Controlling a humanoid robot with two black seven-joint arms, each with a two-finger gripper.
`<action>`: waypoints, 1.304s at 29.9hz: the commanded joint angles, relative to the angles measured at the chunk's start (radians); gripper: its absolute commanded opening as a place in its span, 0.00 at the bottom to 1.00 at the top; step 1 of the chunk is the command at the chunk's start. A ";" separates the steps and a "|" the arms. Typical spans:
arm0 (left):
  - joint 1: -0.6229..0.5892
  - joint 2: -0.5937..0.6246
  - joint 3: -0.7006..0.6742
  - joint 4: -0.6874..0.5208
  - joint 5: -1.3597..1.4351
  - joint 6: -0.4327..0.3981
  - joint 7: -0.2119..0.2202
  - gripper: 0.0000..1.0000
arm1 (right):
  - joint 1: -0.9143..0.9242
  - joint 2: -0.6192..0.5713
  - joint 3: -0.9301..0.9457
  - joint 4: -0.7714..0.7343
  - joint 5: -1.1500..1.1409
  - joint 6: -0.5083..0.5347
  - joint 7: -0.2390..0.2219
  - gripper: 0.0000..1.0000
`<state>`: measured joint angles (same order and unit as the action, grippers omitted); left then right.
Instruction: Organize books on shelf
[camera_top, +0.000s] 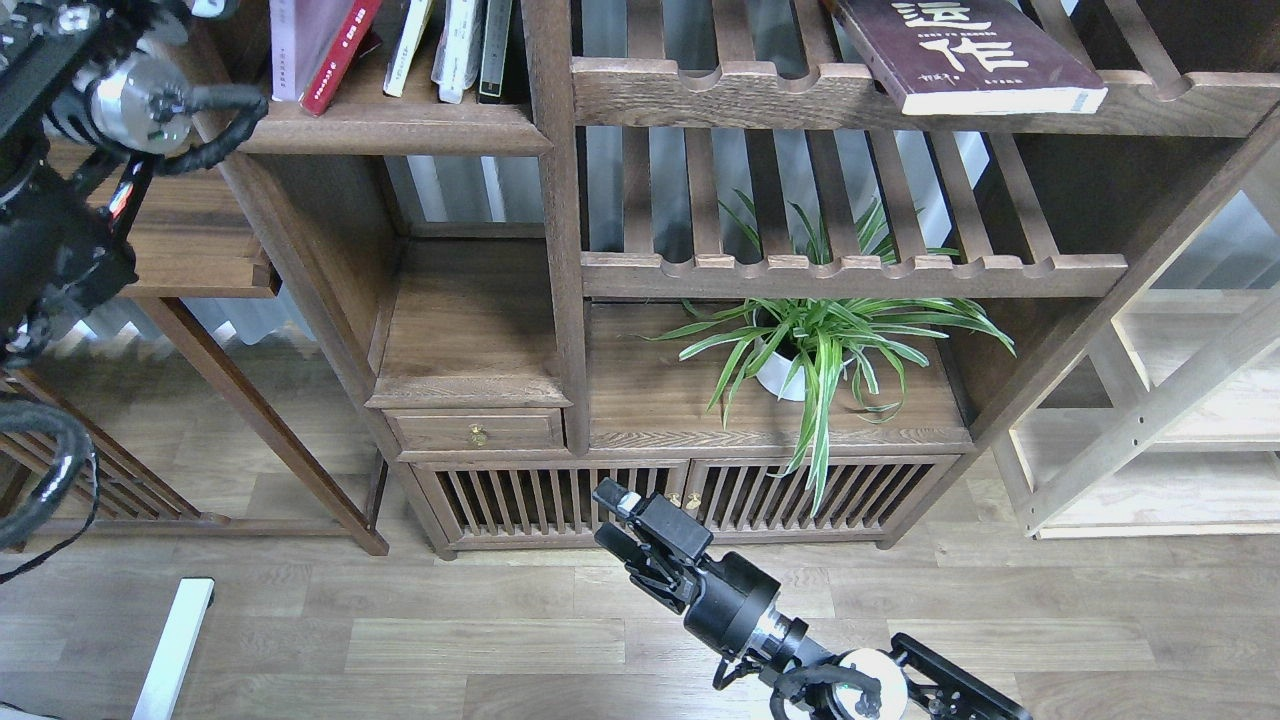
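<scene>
Your pale book (296, 40) stands at the shelf's (400, 125) left end beside the red one (340, 55). Left hand's out of frame; right hand (612, 515) has its fingers slightly apart, holding nothing.

Books (400, 45) upright on shelf (390, 125) top left, maroon book (965, 50) on rack (900, 100) to right, plant (820, 345) below.
</scene>
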<state>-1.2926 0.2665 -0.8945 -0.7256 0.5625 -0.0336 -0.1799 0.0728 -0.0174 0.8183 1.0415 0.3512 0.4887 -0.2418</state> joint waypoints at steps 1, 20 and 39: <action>-0.024 -0.023 0.000 -0.005 -0.091 0.000 0.002 0.53 | 0.001 -0.006 0.012 0.002 0.000 0.000 0.004 0.97; 0.108 0.003 -0.026 -0.100 -0.357 -0.264 -0.023 0.97 | -0.021 -0.001 0.309 0.072 0.017 0.000 0.007 0.97; 0.269 0.060 -0.103 -0.392 -0.610 -0.455 -0.001 0.98 | -0.061 -0.001 0.496 0.173 0.020 0.000 0.007 0.94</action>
<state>-1.0581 0.3248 -0.9970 -1.0293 -0.0414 -0.4889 -0.1820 -0.0049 -0.0177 1.2694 1.2133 0.3713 0.4887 -0.2348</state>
